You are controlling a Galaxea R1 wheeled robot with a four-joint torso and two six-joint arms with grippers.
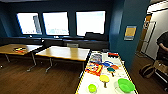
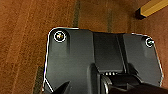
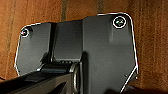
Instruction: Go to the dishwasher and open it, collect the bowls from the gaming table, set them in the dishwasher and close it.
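The gaming table (image 1: 85, 82), long, white-topped with a yellow edge, runs away from me at the lower right of the head view. On its near end sit two green bowls: a wide shallow one (image 1: 126, 85) at the right and a smaller lime one (image 1: 92, 88) to its left. A yellow round paddle (image 1: 104, 79) lies between them, with colourful board games (image 1: 94, 68) and more paddles (image 1: 111, 67) farther along. The dishwasher is out of view. In both wrist views the dark robot plate hangs over brown wooden floor (image 2: 22, 37).
Two wooden-topped desks (image 1: 63, 53) stand to the left under three bright windows, with brown floor (image 1: 37, 80) between them and me. A blue pillar (image 1: 128, 32) rises behind the table. A person (image 1: 163, 43) stands at the right edge beside a bag (image 1: 147, 70). A yellow-edged corner (image 2: 150, 8) shows in the left wrist view.
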